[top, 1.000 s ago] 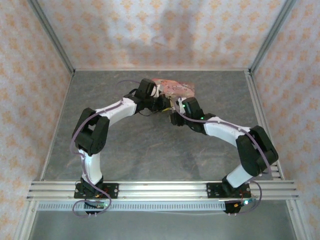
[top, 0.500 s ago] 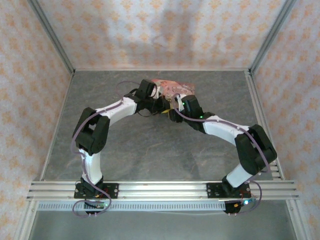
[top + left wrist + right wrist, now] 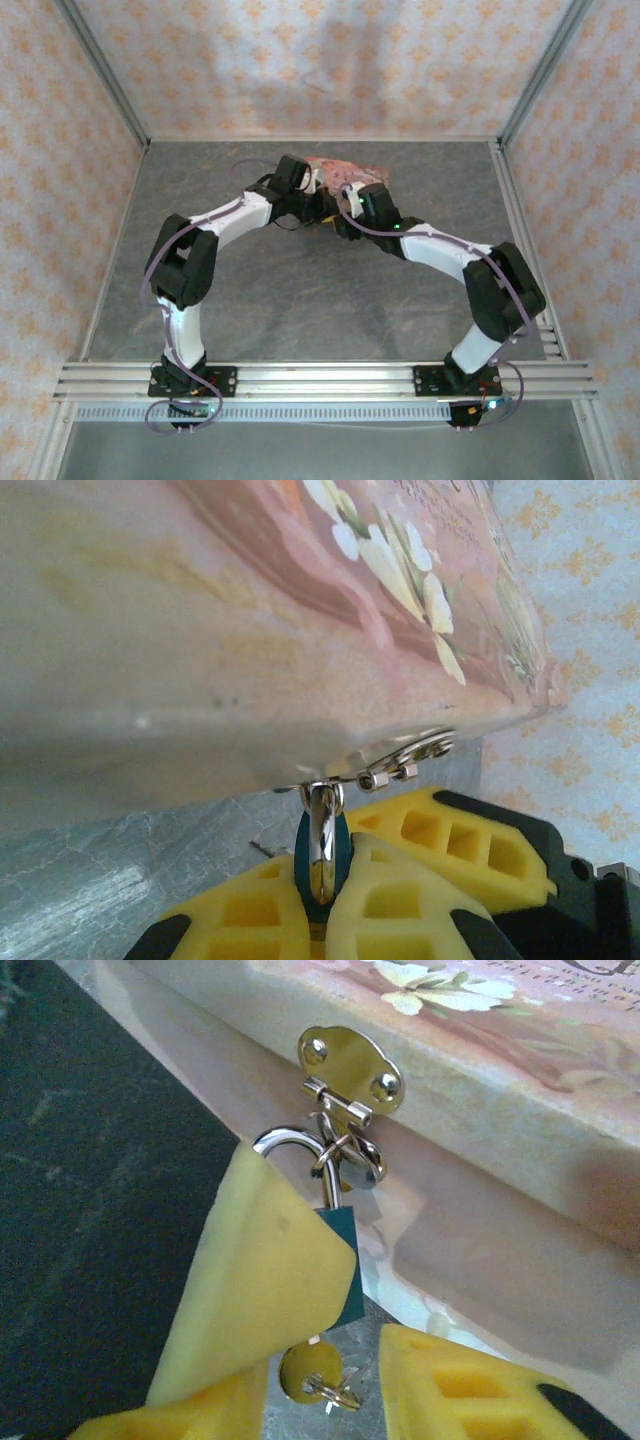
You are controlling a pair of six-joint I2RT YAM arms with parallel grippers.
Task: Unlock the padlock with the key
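At the upper middle of the table (image 3: 300, 300), both arms meet at the near side of the pink floral box (image 3: 345, 172). The left pincer (image 3: 322, 910) is clamped on the blue padlock (image 3: 322, 850), whose silvery shackle hangs through the box's brass hasp (image 3: 348, 1068). The right pincer (image 3: 325, 1400) stands apart with a modest gap, and the key (image 3: 305, 1370) with its little ring sits in that gap just under the padlock's body, though I cannot tell whether it is in the lock.

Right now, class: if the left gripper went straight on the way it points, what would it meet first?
Probably the front wall of the pink floral box, just beyond the padlock that the left gripper clamps; depth unclear.
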